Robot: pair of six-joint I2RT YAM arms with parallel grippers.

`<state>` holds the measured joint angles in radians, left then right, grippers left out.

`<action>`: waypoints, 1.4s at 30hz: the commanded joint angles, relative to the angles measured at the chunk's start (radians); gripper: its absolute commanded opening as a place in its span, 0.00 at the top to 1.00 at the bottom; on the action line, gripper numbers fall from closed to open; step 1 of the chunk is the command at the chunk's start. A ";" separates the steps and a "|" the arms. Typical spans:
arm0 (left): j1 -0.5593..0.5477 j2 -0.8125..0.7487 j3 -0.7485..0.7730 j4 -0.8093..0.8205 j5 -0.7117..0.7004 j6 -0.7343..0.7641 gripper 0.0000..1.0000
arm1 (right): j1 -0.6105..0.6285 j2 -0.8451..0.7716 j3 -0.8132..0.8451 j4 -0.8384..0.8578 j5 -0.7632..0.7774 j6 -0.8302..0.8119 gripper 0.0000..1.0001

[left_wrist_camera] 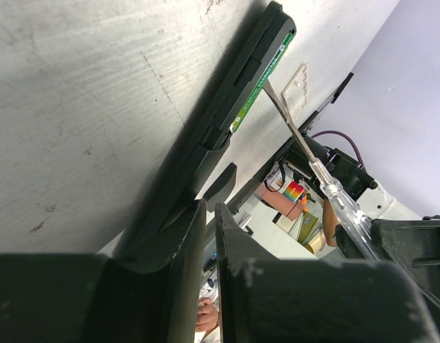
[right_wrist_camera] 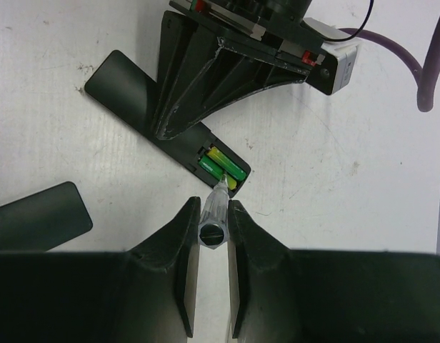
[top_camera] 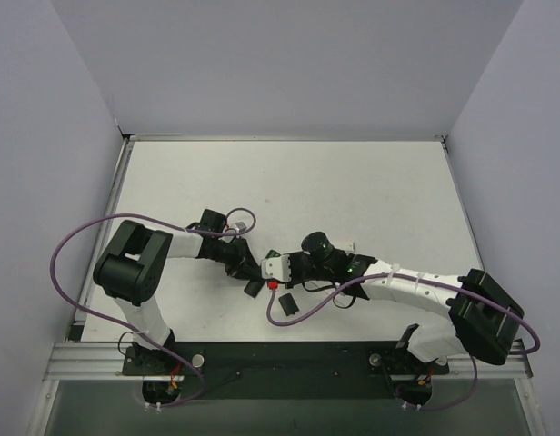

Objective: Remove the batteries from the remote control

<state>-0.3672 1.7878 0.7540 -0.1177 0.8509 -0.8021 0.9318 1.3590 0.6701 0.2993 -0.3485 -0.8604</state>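
Overhead, we log the left arm (top_camera: 171, 250) and right arm (top_camera: 416, 291) meeting mid-way across the desk (top_camera: 289, 182).

Left wrist: we list the left end effector (left_wrist_camera: 209, 214) closed on nothing, its fingertips against the remote control (left_wrist_camera: 220, 121), which lies on the desk.

Right wrist: the right end effector (right_wrist_camera: 213, 207) is clamped on a screwdriver (right_wrist_camera: 213, 230), with its tip at the batteries (right_wrist_camera: 221, 166) in the open slot.

black cover (right_wrist_camera: 38, 214), clear screwdriver (right_wrist_camera: 214, 209), white table (right_wrist_camera: 348, 179)

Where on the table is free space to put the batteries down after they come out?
The table's far half, up to the back wall, is bare. Crowded: around the remote control, where the left hand, the right hand with its screwdriver and the black cover sit.
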 commanded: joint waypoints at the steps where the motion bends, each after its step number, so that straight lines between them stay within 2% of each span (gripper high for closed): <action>1: 0.001 0.039 0.001 -0.011 -0.110 0.029 0.80 | 0.039 0.015 -0.073 -0.155 -0.029 0.095 1.00; 8: 0.001 0.048 -0.001 -0.007 -0.107 0.024 0.85 | 0.081 0.017 -0.104 -0.135 0.003 0.123 1.00; 14: 0.001 0.045 0.001 -0.003 -0.104 0.020 0.85 | 0.088 0.000 -0.116 -0.115 0.017 0.138 1.00; 19: 0.001 0.025 0.005 0.003 -0.086 0.011 0.81 | 0.081 -0.058 -0.081 -0.127 0.028 0.170 1.00; 22: 0.011 0.001 0.053 -0.013 -0.058 0.007 0.78 | 0.039 -0.112 -0.038 -0.120 0.036 0.257 1.00; 26: 0.092 -0.047 0.172 -0.016 -0.055 -0.017 0.72 | -0.063 -0.147 -0.007 -0.056 0.034 0.371 1.00; 29: 0.142 -0.025 0.322 0.001 -0.088 -0.022 0.67 | -0.143 -0.086 0.054 0.017 0.089 0.434 1.00; 30: 0.169 -0.015 0.402 0.013 -0.148 -0.016 0.67 | -0.158 -0.036 0.089 0.006 0.126 0.445 1.00; 33: 0.203 0.065 0.557 -0.031 -0.318 0.073 0.74 | -0.169 0.015 0.190 -0.035 0.195 0.478 1.00; 34: 0.208 0.096 0.644 -0.030 -0.337 0.087 0.77 | -0.171 0.014 0.197 -0.034 0.186 0.486 1.00; 36: 0.212 0.186 0.718 0.009 -0.372 0.095 0.80 | -0.171 -0.010 0.194 -0.022 0.154 0.495 1.00; 38: 0.214 0.295 0.839 -0.006 -0.374 0.107 0.81 | -0.169 -0.030 0.174 -0.017 0.141 0.506 1.00; 42: 0.220 0.450 0.985 -0.011 -0.332 0.103 0.86 | -0.171 -0.104 0.119 0.006 0.141 0.523 1.00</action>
<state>-0.1482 2.0888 1.6424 -0.1028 0.5373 -0.7303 0.7601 1.3483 0.8272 0.2676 -0.1974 -0.3851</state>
